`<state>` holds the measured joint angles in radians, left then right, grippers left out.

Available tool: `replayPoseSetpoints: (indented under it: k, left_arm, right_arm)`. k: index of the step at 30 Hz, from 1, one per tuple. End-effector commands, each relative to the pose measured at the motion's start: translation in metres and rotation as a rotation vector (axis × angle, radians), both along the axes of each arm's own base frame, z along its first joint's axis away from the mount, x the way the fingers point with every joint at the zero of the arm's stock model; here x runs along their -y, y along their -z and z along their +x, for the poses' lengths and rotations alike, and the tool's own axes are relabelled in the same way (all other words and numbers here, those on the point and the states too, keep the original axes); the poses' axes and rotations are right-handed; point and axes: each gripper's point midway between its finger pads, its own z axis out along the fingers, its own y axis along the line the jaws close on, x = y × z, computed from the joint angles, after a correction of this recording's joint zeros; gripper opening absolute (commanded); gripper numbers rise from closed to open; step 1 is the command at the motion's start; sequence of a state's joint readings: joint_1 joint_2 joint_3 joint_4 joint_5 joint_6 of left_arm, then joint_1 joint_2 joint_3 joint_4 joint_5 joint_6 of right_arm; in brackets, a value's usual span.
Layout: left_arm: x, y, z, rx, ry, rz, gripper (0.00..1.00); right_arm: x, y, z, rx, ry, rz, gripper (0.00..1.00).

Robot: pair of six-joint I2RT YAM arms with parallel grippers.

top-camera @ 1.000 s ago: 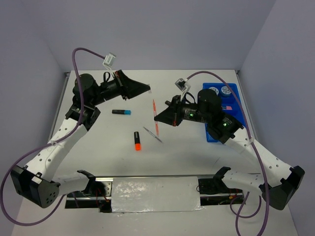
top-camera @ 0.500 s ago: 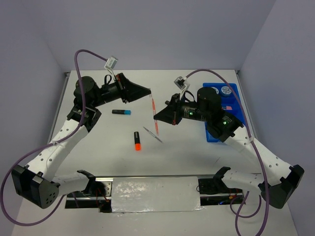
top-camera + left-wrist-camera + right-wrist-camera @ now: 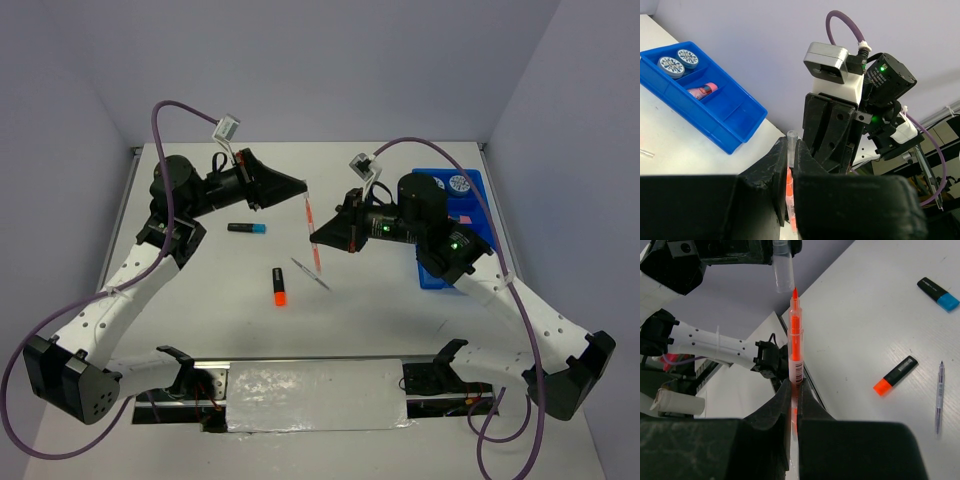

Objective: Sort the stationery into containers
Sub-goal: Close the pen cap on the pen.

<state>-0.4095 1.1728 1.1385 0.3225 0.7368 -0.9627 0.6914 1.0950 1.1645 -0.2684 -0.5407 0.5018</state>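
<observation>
My left gripper (image 3: 303, 186) is shut on a clear pen cap (image 3: 790, 142), raised above the table. My right gripper (image 3: 319, 239) is shut on a thin orange-pink pen (image 3: 313, 222) by its barrel (image 3: 795, 340). The bare tip points at the cap (image 3: 782, 270) with a small gap between them. A blue-ended marker (image 3: 247, 228), an orange-ended marker (image 3: 280, 286) and a thin grey pen (image 3: 310, 274) lie on the table. The blue tray (image 3: 481, 228) at the right holds two patterned discs (image 3: 446, 184) and a pink case (image 3: 463, 219).
The two arms meet above the middle of the white table. Grey walls close the back and sides. A metal rail with the arm bases (image 3: 315, 390) runs along the near edge. A purple cable (image 3: 180, 105) arcs over the left arm.
The left gripper with the cap has barely moved. The right gripper has raised the pen toward it, so the tip and cap are closer. The items on the table have not moved.
</observation>
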Motion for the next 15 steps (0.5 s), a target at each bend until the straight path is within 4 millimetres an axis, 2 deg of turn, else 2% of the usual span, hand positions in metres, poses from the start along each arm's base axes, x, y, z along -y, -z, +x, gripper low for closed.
replayPoseSetpoints:
  k: [1, 15]
  left_arm:
    - [-0.0034, -0.0159, -0.0084, 0.107, -0.008, -0.018, 0.0]
    - [-0.002, -0.0218, -0.0036, 0.121, -0.014, -0.039, 0.0]
  right_arm:
    - [-0.0017, -0.0254, -0.0063, 0.069, -0.035, 0.039, 0.0]
    - [0.0005, -0.0254, -0.0054, 0.083, -0.02, 0.04, 0.0]
